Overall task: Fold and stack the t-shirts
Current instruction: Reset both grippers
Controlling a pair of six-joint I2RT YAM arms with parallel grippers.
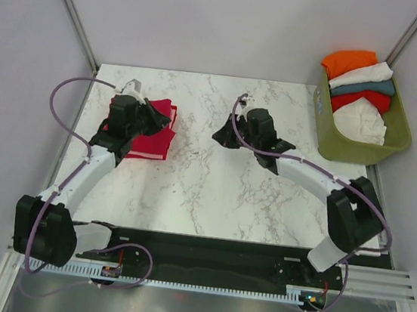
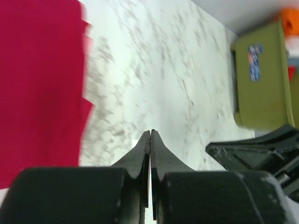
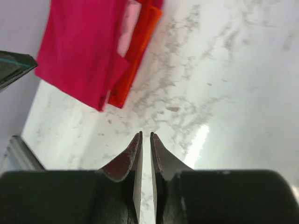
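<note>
A folded stack of t-shirts (image 1: 157,140) lies at the upper left of the marble table (image 1: 205,186). The crimson t-shirt (image 3: 79,46) is on top, a sliver of pink t-shirt (image 3: 125,35) shows under it, and an orange-red t-shirt (image 3: 140,44) sticks out along one edge. The left gripper (image 2: 150,140) hangs just over the stack's right edge with its fingers pressed together and nothing between them; in its wrist view the crimson cloth fills the left side. The right gripper (image 3: 145,141) hovers over bare marble near the table's centre, apart from the stack and pointing towards it, its fingers a narrow gap apart and holding nothing. In the upper right of the overhead view, an olive-green basket (image 1: 346,151) stands on the table's back right corner. It holds more crumpled shirts: an orange t-shirt (image 1: 348,62), a white t-shirt (image 1: 364,75), a teal t-shirt (image 1: 370,88), a red one beneath, and another white one in front.
</note>
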